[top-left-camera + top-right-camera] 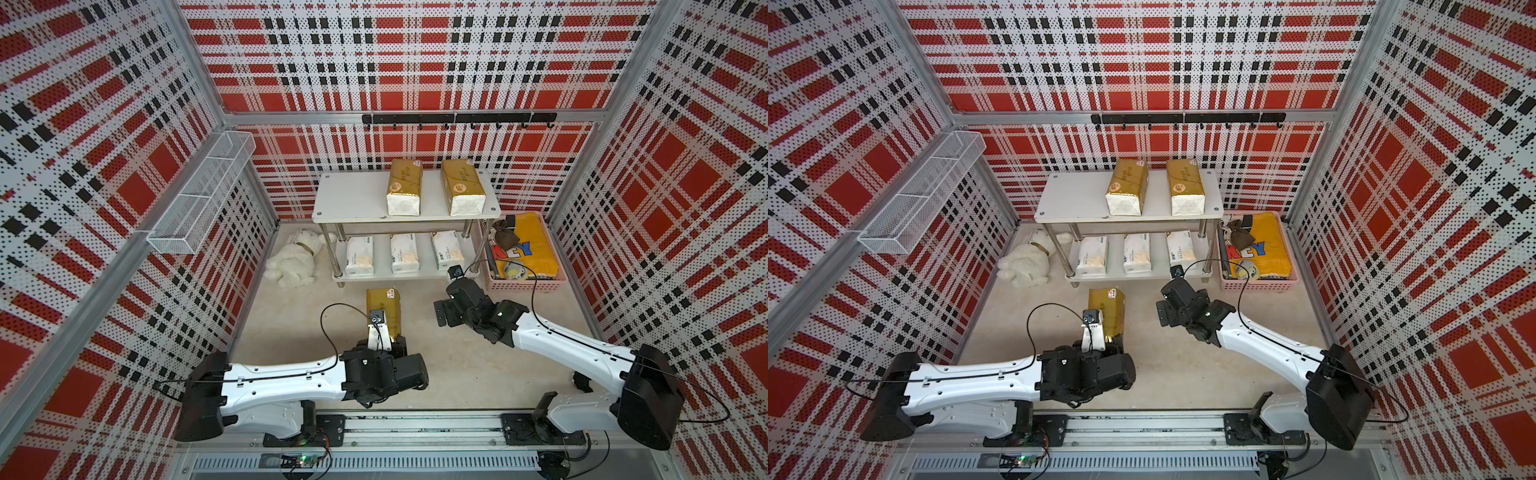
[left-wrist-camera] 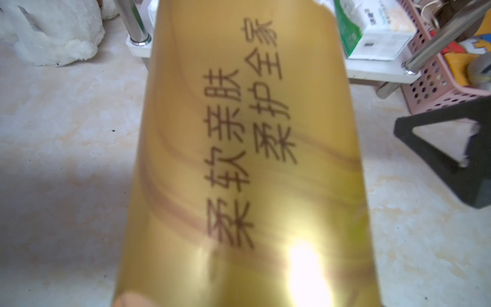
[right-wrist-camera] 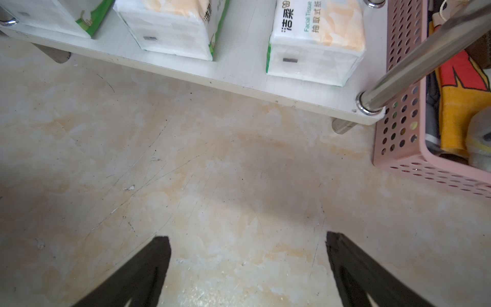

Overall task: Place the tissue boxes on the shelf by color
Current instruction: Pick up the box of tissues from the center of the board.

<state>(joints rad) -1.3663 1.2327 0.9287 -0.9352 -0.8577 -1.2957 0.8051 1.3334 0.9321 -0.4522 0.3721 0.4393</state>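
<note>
A gold tissue box (image 1: 384, 305) lies lengthwise in front of the shelf (image 1: 353, 199), well above the floor, with my left gripper (image 1: 390, 334) shut on its near end. The same gold box (image 2: 247, 159) fills the left wrist view and hides the fingers. Two gold tissue boxes (image 1: 404, 187) (image 1: 462, 187) rest on the top board. Three white tissue boxes (image 1: 359, 255) (image 1: 404, 252) (image 1: 446, 249) stand on the lower board (image 3: 239, 66). My right gripper (image 3: 248, 239) hangs open and holds nothing over the floor by the shelf's right front leg (image 3: 414, 69).
A white plush toy (image 1: 295, 259) lies left of the shelf. A pink crate (image 1: 525, 282) with cloth and small items stands to its right. A white wire basket (image 1: 199, 195) hangs on the left wall, and a black hook rail (image 1: 457, 118) on the back wall.
</note>
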